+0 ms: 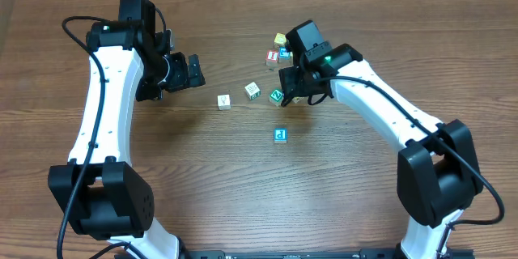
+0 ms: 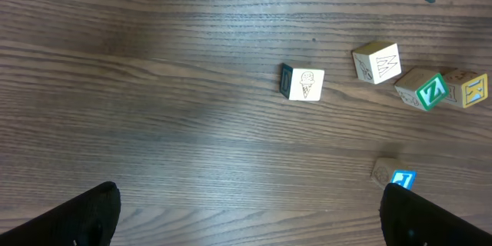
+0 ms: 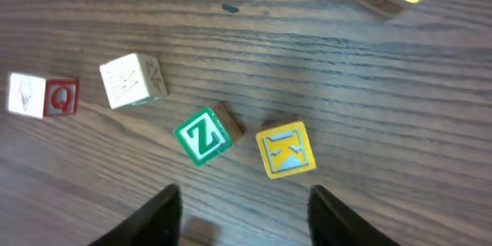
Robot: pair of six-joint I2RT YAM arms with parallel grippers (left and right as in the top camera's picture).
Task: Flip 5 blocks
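Note:
My right gripper (image 3: 250, 219) hangs open just short of the green Z block (image 3: 201, 136) and a yellow-faced block (image 3: 286, 149), with nothing between its fingers. Left of them lie a whitish block (image 3: 132, 80) and a white block with a red Q side (image 3: 42, 96). Overhead, the right gripper (image 1: 293, 93) sits beside the green Z block (image 1: 277, 95); the whitish blocks (image 1: 252, 90) (image 1: 223, 101) lie to its left. A pale yellow block (image 1: 280, 40) and a teal block (image 1: 285, 52) lie behind. My left gripper (image 1: 194, 73) is wide open over bare wood (image 2: 250, 223).
A blue-faced cube (image 1: 280, 135) lies alone nearer the front, also in the left wrist view (image 2: 400, 177). A red-faced cube (image 1: 273, 58) sits in the back cluster. The brown wooden table (image 1: 243, 194) stretches out in front; cardboard lines its far edge.

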